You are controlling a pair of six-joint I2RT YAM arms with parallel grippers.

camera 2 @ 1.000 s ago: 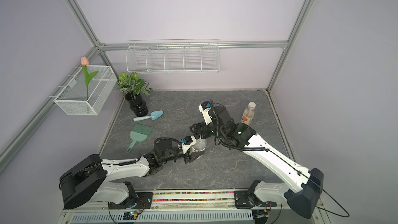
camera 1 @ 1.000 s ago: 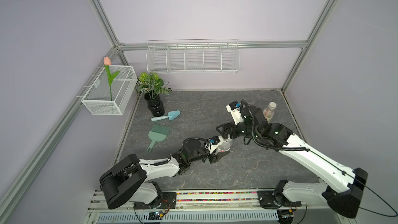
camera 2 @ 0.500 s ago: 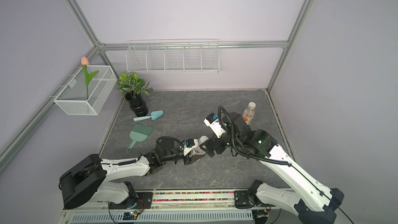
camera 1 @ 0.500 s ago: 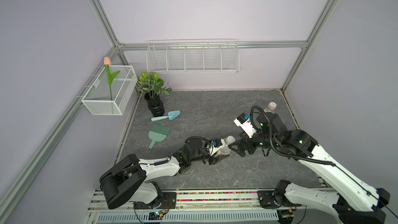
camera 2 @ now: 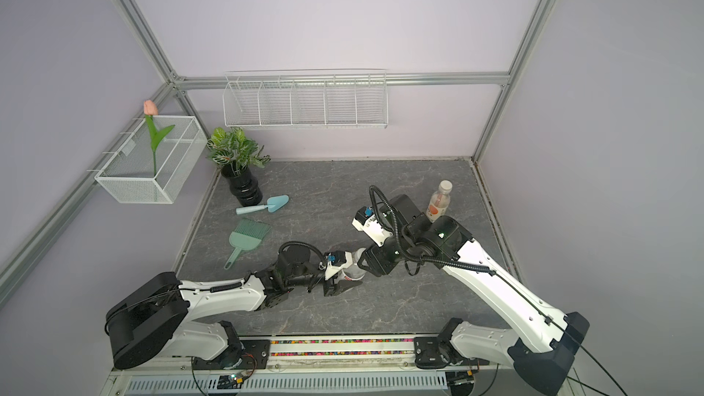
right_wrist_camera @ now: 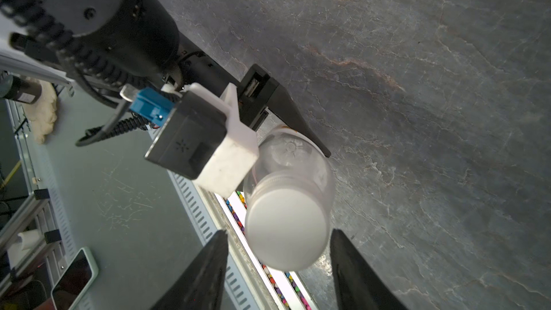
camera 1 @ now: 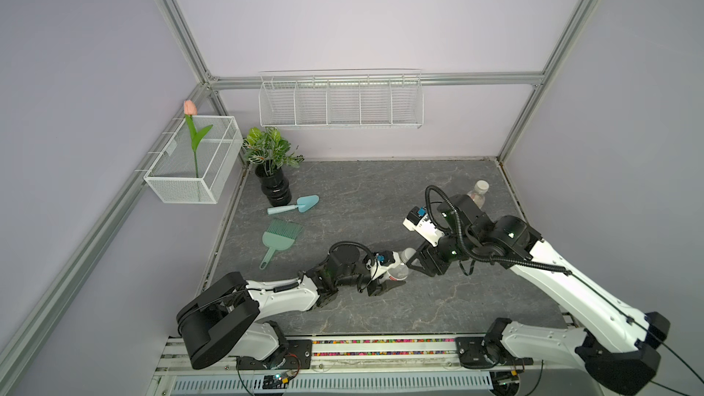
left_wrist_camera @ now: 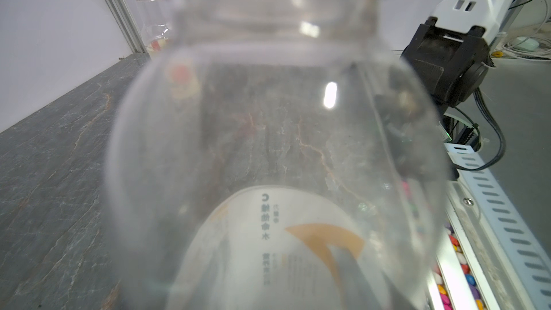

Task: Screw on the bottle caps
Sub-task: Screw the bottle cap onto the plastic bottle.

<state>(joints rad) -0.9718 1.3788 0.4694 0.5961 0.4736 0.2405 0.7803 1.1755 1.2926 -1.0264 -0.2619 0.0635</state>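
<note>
My left gripper (camera 1: 392, 280) is shut on a clear bottle (camera 1: 398, 271) with a white printed label, low over the front middle of the table. The bottle leans, neck towards the right arm, and fills the left wrist view (left_wrist_camera: 268, 144). A white bottle cap (right_wrist_camera: 287, 228) sits on its neck. My right gripper (right_wrist_camera: 278, 231) faces the cap head-on, one finger either side, open with gaps showing; in a top view it (camera 2: 362, 259) meets the neck. A second bottle (camera 2: 438, 203), orange-marked, stands at the back right with its own white cap (camera 2: 445, 185) on.
A black ribbed vase (camera 1: 274, 184) with a green plant stands at the back left. A blue trowel (camera 1: 295, 205) and a green hand brush (camera 1: 280, 238) lie near it. A wire basket (camera 1: 194, 161) hangs on the left wall, a wire shelf (camera 1: 341, 100) on the back wall.
My right arm swung from behind the held bottle round to its right side and came down level with the cap. Its jaws narrowed around the cap. The left gripper kept its hold, the bottle now tipped rightward.
</note>
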